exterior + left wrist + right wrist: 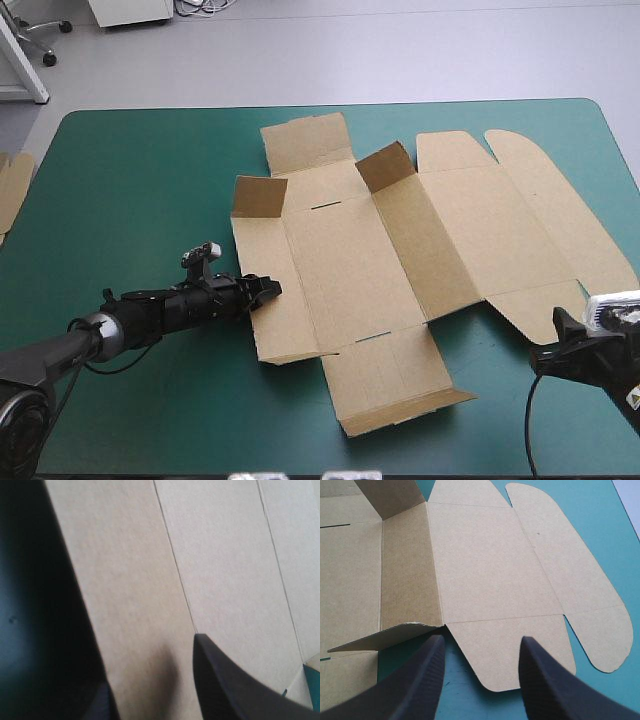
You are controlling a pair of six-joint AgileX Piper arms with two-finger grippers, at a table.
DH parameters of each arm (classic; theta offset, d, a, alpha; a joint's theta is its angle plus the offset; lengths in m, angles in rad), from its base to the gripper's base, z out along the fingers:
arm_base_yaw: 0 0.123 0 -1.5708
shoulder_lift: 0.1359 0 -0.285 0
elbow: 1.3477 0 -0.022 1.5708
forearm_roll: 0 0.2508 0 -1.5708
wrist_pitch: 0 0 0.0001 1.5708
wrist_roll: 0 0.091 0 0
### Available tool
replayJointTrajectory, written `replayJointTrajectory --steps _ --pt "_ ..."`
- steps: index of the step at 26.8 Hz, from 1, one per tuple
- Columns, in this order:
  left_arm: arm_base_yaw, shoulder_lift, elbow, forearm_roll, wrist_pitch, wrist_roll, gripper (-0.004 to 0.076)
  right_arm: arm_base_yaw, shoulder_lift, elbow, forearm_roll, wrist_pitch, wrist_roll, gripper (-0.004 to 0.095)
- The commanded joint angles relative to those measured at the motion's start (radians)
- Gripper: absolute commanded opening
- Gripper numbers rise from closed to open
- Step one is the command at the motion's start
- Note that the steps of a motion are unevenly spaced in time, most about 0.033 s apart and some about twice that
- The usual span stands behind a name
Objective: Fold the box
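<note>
Teal-green cover (130,170); creased brown box (345,255), mostly flat

My left gripper (146,672) is about half open, close over the box (210,555), creased brown board pretty much everywhere.

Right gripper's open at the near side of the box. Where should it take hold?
Probably the small near tab of the box, coming from the near edge of the teal-green cover: it appears tilted up off it, so a finger of the right gripper could pass under. The rounded flaps beside it lie flat.
</note>
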Motion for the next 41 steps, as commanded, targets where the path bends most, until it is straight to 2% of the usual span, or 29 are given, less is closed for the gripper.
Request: replayJointTrajectory --steps 1,4,5,8,14,21,26,31,35,41 --pt "-0.004 0.037 -0.035 -0.084 0.008 0.004 0.0204 0.000 0.013 -0.032 -0.001 -0.063 0.000 0.0444" --pt "-0.004 0.069 -0.046 -0.084 0.069 0.021 0.0005 0.000 0.013 -0.032 -0.001 -0.062 0.000 0.0444" --pt "-0.004 0.069 -0.049 -0.084 0.064 0.025 -0.0015 0.000 0.013 -0.032 -0.001 -0.062 0.000 0.0444" --pt "-0.004 0.069 -0.075 -0.030 0.072 0.025 -0.0014 0.000 0.013 -0.032 -0.001 -0.063 0.000 0.0444" --pt "-0.002 0.069 -0.198 0.199 0.170 -0.024 -0.0014 0.000 0.013 -0.050 -0.001 -0.056 0.000 0.0444" --pt "-0.002 0.069 -0.399 0.572 0.203 -0.175 -0.0014 0.000 0.013 -0.070 -0.004 -0.066 -0.006 0.0444" --pt "-0.002 0.069 -0.565 0.846 0.268 -0.290 -0.0014 0.000 0.013 -0.070 -0.004 -0.067 -0.006 0.0444" --pt "-0.002 0.069 -0.715 1.103 0.356 -0.298 -0.0014 0.000 0.013 -0.070 -0.004 -0.067 -0.006 0.0444" --pt "-0.002 0.069 -0.787 1.251 0.348 -0.289 -0.0014 0.000 0.013 -0.070 -0.004 -0.067 -0.006 0.0444" --pt "-0.002 0.071 -0.853 1.330 0.281 -0.237 0.0001 0.000 0.013 -0.070 0.004 -0.063 -0.006 0.0444"
